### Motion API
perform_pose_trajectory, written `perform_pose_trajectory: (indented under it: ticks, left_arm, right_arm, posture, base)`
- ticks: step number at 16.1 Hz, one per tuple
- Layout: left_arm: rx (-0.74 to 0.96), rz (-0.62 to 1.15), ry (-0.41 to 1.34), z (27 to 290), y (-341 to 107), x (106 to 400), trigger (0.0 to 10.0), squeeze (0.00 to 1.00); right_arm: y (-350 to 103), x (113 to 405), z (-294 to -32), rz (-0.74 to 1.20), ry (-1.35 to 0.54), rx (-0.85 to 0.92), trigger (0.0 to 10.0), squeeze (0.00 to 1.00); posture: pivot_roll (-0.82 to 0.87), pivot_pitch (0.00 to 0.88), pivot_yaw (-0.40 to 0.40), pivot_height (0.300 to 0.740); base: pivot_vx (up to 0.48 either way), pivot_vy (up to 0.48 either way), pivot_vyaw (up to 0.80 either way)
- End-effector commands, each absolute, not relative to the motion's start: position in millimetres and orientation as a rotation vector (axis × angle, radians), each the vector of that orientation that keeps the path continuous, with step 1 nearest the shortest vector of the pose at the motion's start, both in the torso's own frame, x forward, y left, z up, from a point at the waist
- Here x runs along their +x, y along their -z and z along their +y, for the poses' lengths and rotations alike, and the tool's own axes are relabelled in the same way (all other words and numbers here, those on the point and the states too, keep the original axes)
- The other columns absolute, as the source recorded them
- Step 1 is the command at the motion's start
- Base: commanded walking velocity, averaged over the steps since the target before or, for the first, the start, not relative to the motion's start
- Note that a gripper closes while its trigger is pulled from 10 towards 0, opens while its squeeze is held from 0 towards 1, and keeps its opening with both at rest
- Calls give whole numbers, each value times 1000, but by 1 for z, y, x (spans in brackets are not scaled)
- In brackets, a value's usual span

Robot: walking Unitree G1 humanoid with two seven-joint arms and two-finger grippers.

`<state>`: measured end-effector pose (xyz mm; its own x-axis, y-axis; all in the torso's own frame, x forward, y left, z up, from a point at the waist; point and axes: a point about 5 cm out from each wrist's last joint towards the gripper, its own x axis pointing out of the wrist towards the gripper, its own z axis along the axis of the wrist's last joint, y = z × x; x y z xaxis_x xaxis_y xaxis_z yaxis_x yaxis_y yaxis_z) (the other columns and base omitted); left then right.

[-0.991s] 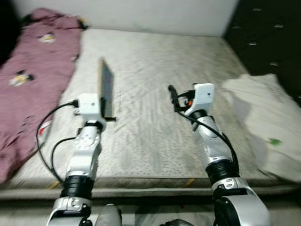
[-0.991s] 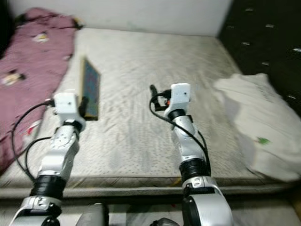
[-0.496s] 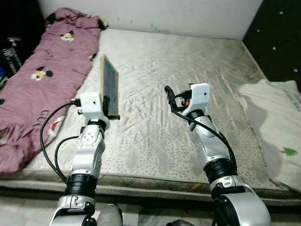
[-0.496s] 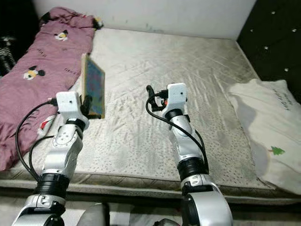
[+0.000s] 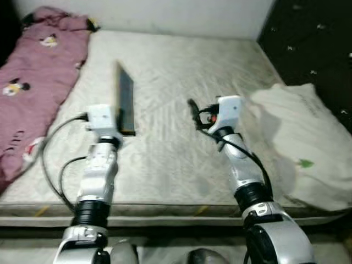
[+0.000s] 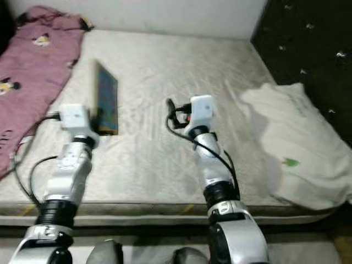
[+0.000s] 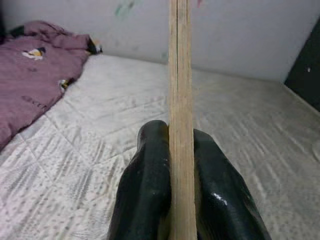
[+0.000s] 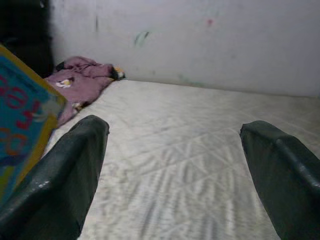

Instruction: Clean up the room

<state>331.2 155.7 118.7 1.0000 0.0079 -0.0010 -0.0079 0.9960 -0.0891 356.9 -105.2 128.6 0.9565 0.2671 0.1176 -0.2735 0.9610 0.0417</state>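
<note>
Mattress: bare, pale grey quilted mattress [image 5: 181,110], stitched in a diamond pattern and creased, set against a white wall [image 5: 165,14].
Blanket: maroon fabric blanket [image 5: 30,77] with small cartoon prints, lying crumpled along the mattress's left edge.
Pillow: white, soft pillow [image 5: 300,148] at the right edge, bearing a small green tree print; no readable lettering.
Book: thin flat book with a blue cover and yellow border [image 6: 106,103], held upright on edge above the left half of the mattress. Red characters on the cover, illegible.
Left gripper: left gripper [image 7: 179,165] clamped on the book's lower edge, a black finger on each face.
Right gripper: right gripper [image 8: 175,165] fingers spread wide, grasping nothing, raised above the middle of the mattress.
</note>
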Motion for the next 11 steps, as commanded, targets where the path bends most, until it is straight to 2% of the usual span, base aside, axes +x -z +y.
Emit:
perform_pose_trajectory:
  ticks: [1,8,11]
  left_arm:
    - [-104,-50,41,141,-130,334,10000,0]
    - [-111,-47,43,141,-130,335,10000,0]
    - [-111,-66,29,142,-131,334,10000,0]
  right_arm:
    - [-129,359,-117,-113,-247,51,10000,0]
    - [-129,359,-116,-111,-249,50,10000,0]
    - [-129,360,-116,-112,-248,52,10000,0]
  posture:
    - [38,0,-61,740]
    - [38,0,-62,740]
    - [37,0,-61,740]
  base:
    - [0,-435,0]
    - [0,-364,0]
    - [0,0,0]
